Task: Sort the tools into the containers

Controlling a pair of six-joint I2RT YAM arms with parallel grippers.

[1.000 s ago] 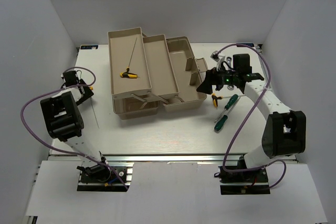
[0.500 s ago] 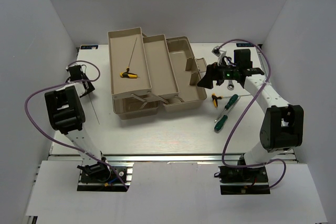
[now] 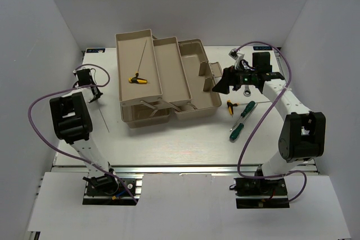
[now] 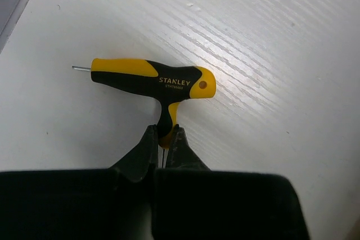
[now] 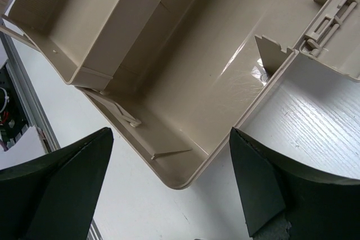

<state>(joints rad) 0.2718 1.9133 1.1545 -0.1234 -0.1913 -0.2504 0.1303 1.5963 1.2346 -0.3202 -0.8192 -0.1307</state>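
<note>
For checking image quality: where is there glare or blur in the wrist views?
Left wrist: a glare streak on the table beside the hex key, whose print reads sharp. Right wrist: a bright spot on the toolbox floor; the fingers are featureless dark shapes.

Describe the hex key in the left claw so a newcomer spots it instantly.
From the beige toolbox in the middle, go left to the left claw near the left edge of the table. Pinched by its stem there is a yellow-and-black T-handle hex key marked STANLEY. Its two lookalikes lie loose: the tray hex key inside the toolbox and the right-side hex key beside the green screwdrivers.
</note>
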